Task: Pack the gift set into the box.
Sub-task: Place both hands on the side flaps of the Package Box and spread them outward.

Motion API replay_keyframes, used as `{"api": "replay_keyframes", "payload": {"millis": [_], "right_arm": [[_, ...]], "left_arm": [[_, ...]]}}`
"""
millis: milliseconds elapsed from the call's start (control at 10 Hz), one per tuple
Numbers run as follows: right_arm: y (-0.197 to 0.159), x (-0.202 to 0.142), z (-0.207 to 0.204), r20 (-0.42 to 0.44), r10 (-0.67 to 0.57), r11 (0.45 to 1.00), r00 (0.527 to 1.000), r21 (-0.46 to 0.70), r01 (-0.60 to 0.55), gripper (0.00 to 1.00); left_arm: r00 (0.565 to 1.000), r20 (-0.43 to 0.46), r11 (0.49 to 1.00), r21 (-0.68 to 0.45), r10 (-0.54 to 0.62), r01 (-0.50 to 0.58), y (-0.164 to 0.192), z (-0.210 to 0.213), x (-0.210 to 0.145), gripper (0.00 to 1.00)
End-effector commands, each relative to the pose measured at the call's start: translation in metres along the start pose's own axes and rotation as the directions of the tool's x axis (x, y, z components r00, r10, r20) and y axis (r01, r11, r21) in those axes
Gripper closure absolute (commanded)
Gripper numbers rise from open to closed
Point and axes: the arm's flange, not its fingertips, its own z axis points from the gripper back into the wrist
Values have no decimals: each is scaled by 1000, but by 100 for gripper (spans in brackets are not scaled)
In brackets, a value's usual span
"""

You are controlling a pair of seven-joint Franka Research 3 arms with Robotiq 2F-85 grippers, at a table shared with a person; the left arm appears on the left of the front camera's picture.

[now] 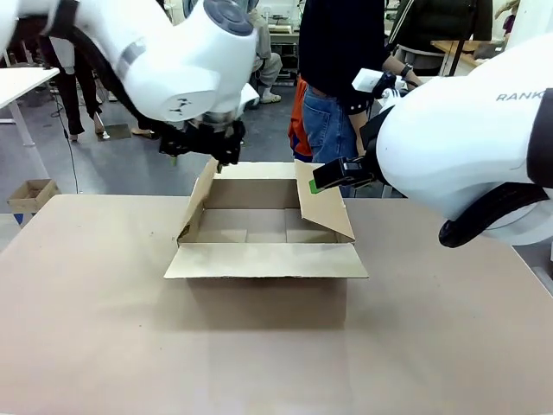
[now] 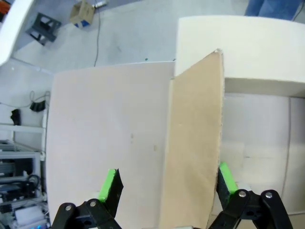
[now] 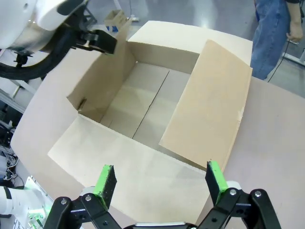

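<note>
one box [image 1: 259, 259], flaps open, on table [image 1: 86, 303]; left gripper [image 2: 167, 181] spread wide astride its raised left flap [image 2: 195, 143], unclamped; right gripper [image 3: 160, 177] spread wide, holding nothing.

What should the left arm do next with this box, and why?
Probably close the left end effector on the left flap and fold it outward: the flap stands between its open pads, and the box needs a clear opening.
</note>
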Motion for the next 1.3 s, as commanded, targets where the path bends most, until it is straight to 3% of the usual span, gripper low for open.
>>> {"api": "replay_keyframes", "payload": {"millis": [0,100,400,500,800,1000,1100,1200], "right_arm": [[-1,2,2,0,7,1000,1000,-6,-7,0],[-1,2,2,0,7,1000,1000,-6,-7,0],[-1,2,2,0,7,1000,1000,-6,-7,0],[-1,2,2,0,7,1000,1000,-6,-7,0],[-1,2,2,0,7,1000,1000,-6,-7,0],[-1,2,2,0,7,1000,1000,-6,-7,0],[-1,2,2,0,7,1000,1000,-6,-7,0],[-1,2,2,0,7,1000,1000,-6,-7,0]], "left_arm": [[997,-22,996,-50,79,-80,39,-16,-6,0],[992,-21,990,-62,125,-126,58,-21,-3,0],[965,-117,929,-267,233,-257,132,-40,0,0],[957,-191,899,-343,218,-273,147,-57,1,0],[933,-315,866,-401,177,-300,171,-107,-8,0],[919,-345,778,-516,194,-358,191,-129,-17,0],[931,-305,850,-417,202,-321,163,-113,-11,0],[931,-305,850,-417,202,-321,163,-113,-11,0]]}}
